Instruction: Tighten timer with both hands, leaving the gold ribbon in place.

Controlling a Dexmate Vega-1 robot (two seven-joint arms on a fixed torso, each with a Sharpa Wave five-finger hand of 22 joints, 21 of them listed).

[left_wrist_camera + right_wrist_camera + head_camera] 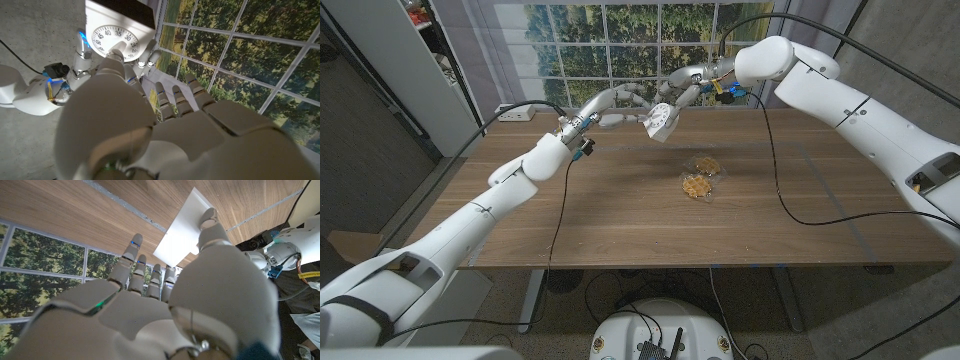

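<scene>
The white timer point(663, 122) hangs in the air above the far middle of the table, between both hands. My right hand point(685, 86) holds its body from the right; in the right wrist view the thumb presses on the timer's plain white back point(181, 236). My left hand point(618, 106) reaches in from the left. In the left wrist view its thumb tip sits on the knob in the middle of the numbered dial point(117, 36), with another finger beside the dial's edge. The gold ribbon point(700, 177) lies on the table point(620, 220) below, apart from both hands.
A black cable point(778, 185) trails from the right arm across the table's right half. Another cable point(560, 215) drops from the left wrist over the front edge. A white power strip point(516, 112) sits at the far left corner. A large window stands behind the table.
</scene>
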